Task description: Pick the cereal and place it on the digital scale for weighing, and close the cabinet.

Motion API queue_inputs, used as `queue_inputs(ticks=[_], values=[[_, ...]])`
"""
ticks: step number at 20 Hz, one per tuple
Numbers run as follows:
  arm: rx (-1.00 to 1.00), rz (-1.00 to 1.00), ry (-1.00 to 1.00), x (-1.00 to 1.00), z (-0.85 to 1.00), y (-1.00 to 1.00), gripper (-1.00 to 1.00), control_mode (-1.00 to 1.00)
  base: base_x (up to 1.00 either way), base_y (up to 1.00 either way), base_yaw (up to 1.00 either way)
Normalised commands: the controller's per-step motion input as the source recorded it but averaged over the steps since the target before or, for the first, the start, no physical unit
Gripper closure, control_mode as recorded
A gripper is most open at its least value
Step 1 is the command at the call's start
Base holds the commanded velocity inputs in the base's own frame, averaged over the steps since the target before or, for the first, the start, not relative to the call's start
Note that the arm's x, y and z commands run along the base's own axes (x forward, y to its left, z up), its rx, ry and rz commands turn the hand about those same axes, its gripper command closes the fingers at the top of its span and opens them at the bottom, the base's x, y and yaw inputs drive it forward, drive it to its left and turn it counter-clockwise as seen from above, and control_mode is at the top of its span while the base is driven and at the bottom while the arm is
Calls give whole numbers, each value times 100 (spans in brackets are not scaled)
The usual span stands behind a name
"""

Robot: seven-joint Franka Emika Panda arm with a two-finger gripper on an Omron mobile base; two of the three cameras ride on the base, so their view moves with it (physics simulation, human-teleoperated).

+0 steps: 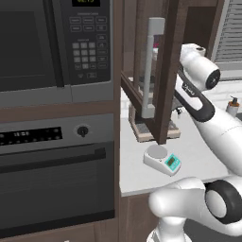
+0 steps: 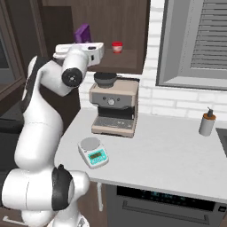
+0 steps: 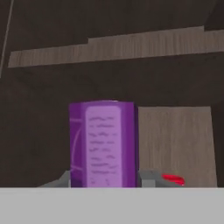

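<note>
The white arm reaches up into the open dark brown wooden wall cabinet [image 2: 128, 26], whose panelled door with its long light-grey bar handle [image 1: 152, 66] stands swung out over the desk. In the hand view the small purple rectangular cereal box [image 3: 103, 144] stands upright on the cabinet shelf, right in front of the jaws [image 3: 105, 179], with a grey finger tip [image 3: 148, 178] showing at each lower side of it. The jaws look spread about the box's width, but I cannot tell whether they actually press on it. From the right base view the purple box [image 2: 82, 33] sits on the shelf beside a small red-capped jar [image 2: 117, 47]. Below, the small white digital scale with its round grey plate and teal display [image 2: 93, 152] lies bare on the pale grey desk [image 2: 168, 150], in front of the beige coffee machine [image 2: 114, 106].
</note>
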Motion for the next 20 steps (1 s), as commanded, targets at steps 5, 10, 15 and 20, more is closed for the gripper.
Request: queue_inputs(ticks=[5,10,15,20], values=[[5,6,0,-100,0,-81,100,-100,0,0,0],[2,24,7,-100,-6,-72,100,-100,0,0,0],[0,44,15,-95,-13,-56,100,-100,0,0,0],[0,60,12,-36,-41,-36,100,-100,0,0,0]])
